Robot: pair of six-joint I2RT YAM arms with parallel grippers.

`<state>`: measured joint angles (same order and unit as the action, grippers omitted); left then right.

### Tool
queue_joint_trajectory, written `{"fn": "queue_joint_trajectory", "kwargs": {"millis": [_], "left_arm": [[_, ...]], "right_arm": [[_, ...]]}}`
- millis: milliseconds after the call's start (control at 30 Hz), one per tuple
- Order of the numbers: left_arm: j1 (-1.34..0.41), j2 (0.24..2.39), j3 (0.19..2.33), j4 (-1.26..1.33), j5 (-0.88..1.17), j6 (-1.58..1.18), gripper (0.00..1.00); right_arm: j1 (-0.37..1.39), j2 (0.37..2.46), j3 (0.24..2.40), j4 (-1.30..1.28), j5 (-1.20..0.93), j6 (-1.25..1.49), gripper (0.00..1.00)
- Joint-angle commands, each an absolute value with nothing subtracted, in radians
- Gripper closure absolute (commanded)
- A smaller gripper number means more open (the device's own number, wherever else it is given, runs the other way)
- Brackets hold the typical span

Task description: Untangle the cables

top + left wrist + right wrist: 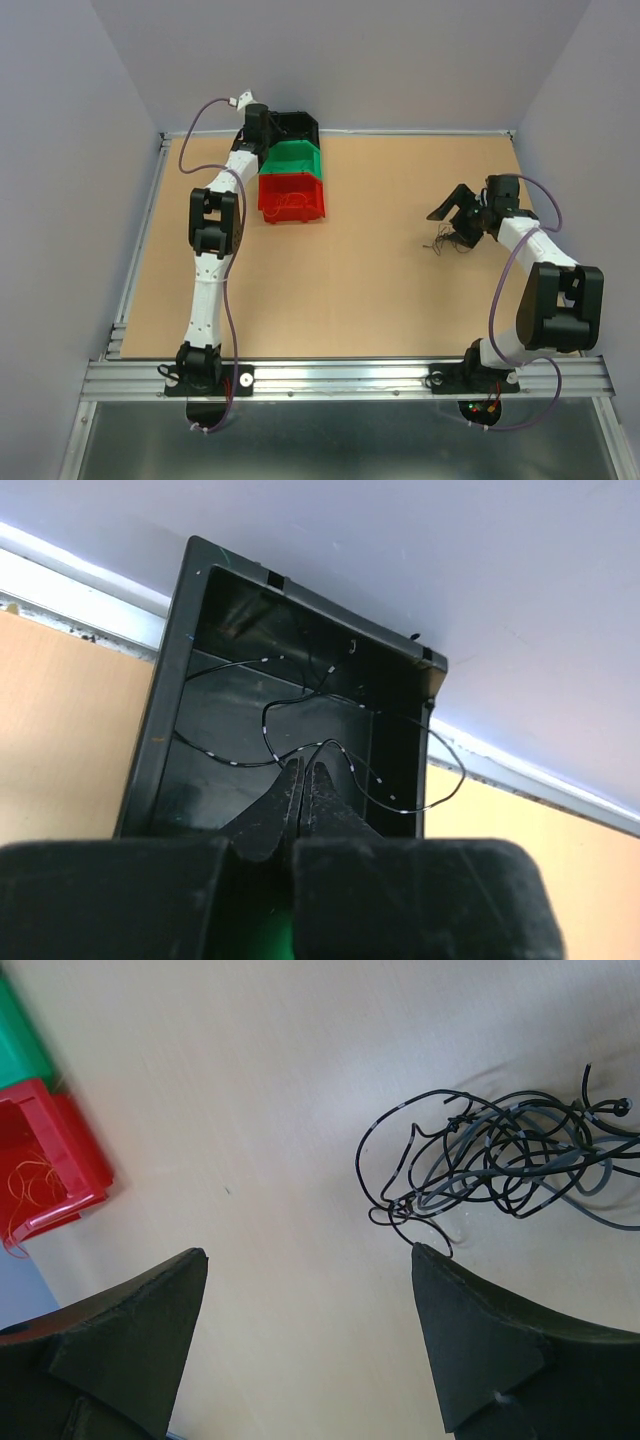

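Left pincer point(308, 765), shut on 1 black wire point(266, 725), holds it over the matching bin point(165, 720) ahead; right pincer point(308, 1252) gapes empty before the tangle point(500, 1160).

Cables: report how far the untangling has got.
Done: orange wire in the red bin, a black wire in the black bin. In hand: left pincer shut at that wire; grip unclear. Remaining: the tangled clump on the table, right pincer open beside it.

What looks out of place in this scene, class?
A thin black wire lies in the black plastic bin, but one loop spills over its side rim and hangs outside, so it isn't fully contained.
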<state>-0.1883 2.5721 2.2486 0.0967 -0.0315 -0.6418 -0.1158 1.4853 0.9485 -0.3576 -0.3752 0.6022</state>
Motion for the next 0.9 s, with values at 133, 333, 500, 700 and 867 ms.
{"fn": "queue_joint_trajectory", "kwargs": {"millis": [133,333,500,700,867], "left_arm": [[-0.196,2.491,2.272,-0.053,-0.080,-0.522,0.83],[-0.196,2.448,2.229,-0.084,-0.080,-0.497,0.57],[-0.201,2.434,2.253,-0.133,-0.101,-0.433,0.55],[-0.213,2.448,2.276,-0.224,-0.117,-0.370,0.55],[-0.230,2.435,2.235,-0.267,-0.120,-0.282,0.55]], "right_arm": [[-0.107,1.450,0.925,-0.322,-0.390,0.607,0.12],[-0.107,1.431,0.913,-0.322,-0.393,0.609,0.12],[-0.107,1.407,0.896,-0.321,-0.393,0.612,0.12],[-0.107,1.388,0.884,-0.324,-0.400,0.614,0.12],[-0.107,1.371,0.879,-0.324,-0.403,0.612,0.12]]}}
